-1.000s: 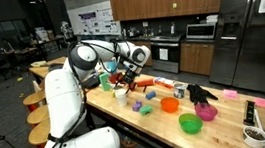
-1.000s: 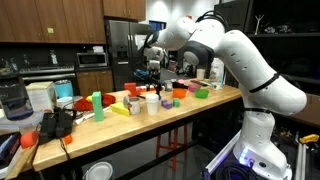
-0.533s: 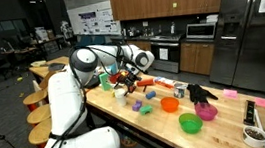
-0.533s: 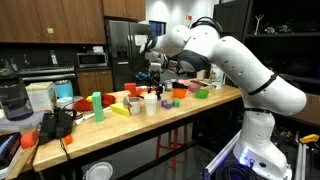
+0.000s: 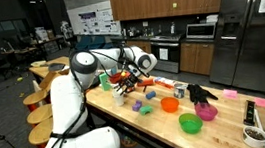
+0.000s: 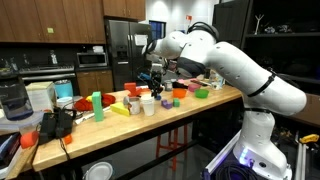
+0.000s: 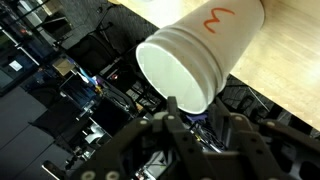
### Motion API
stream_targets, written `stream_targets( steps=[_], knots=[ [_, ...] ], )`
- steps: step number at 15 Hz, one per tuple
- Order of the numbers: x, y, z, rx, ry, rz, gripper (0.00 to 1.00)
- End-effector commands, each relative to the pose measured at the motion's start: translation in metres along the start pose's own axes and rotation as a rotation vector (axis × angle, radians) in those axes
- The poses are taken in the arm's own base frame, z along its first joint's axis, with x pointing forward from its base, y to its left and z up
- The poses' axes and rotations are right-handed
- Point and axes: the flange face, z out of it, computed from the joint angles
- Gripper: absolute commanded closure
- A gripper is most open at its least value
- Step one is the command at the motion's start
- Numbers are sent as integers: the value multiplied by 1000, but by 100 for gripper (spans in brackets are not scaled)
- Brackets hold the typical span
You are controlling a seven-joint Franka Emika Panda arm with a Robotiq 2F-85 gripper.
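Observation:
A white paper cup [image 7: 190,50] with a red mark fills the upper wrist view, its open mouth turned toward the camera. My gripper [image 7: 197,108] straddles the cup's lower rim, one finger in front of the mouth and the other outside the wall. The jaws have narrowed, but I cannot tell whether they press on the rim. In both exterior views the gripper [image 5: 124,80] [image 6: 155,86] is low over the wooden table [image 5: 138,122], among small cups and blocks, and the cup itself is plainly visible beside it.
On the table stand an orange bowl [image 5: 169,105], a green bowl [image 5: 190,124], a pink bowl [image 5: 206,112], a black object [image 5: 201,92] and a green block [image 6: 97,100]. A yellow block [image 6: 120,109] and another white cup [image 6: 165,103] lie close by. Stools [image 5: 37,100] line the table's edge.
The gripper has come down a little toward the table and its jaws have narrowed from wide open round the cup's rim.

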Motion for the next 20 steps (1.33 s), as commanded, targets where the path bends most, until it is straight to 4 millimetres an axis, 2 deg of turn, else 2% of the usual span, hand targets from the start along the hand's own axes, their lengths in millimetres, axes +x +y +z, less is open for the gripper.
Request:
stream_targets(
  steps=[1,3,14,15,16,20],
  knots=[
    [6,-3,-4,-28,-8,15,94],
    [8,-4,-5,-35,-5,22,100],
    [10,2,-25,8,-23,20,100],
    [9,6,-29,25,-38,13,74],
    [9,11,-33,45,-42,7,74],
    [10,25,-48,95,-67,-18,50]
  ],
)
